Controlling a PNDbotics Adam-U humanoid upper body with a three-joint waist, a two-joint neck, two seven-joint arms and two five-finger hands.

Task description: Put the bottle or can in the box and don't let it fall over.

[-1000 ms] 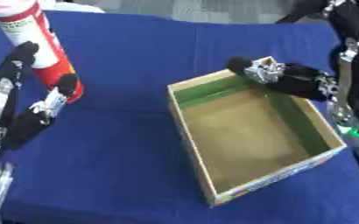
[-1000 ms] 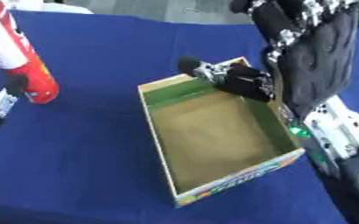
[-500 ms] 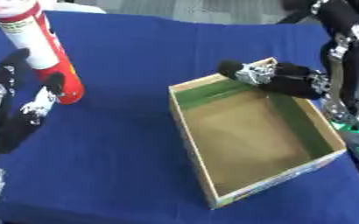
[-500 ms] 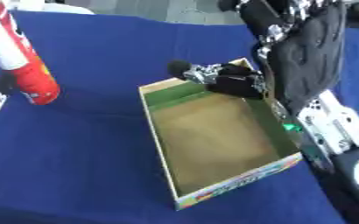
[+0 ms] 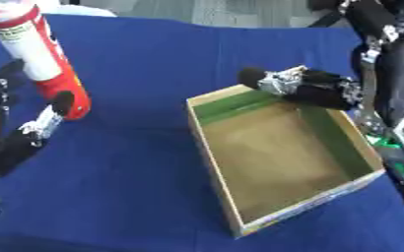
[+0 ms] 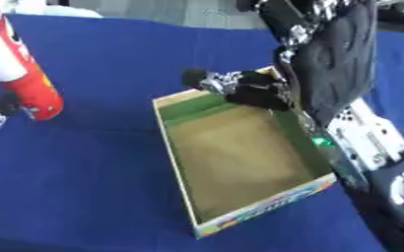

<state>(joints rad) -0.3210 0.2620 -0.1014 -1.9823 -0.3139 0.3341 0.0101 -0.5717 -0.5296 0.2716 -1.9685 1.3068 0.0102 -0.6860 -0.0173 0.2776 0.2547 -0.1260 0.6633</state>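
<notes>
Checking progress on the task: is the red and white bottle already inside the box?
No, the bottle stands on the blue cloth to the left of the box, whose inside holds nothing.

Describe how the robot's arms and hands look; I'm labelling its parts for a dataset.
Both are mostly black. The left hand has black fingers with silver joints. The right hand is black with silver metal parts near the fingertips; its forearm is bulky and black, with a green light below.

I see a blue table [image 5: 145,187] carrying an open cardboard box [image 5: 231,206] and, upper left, a red-and-white can [image 5: 46,64].
</notes>
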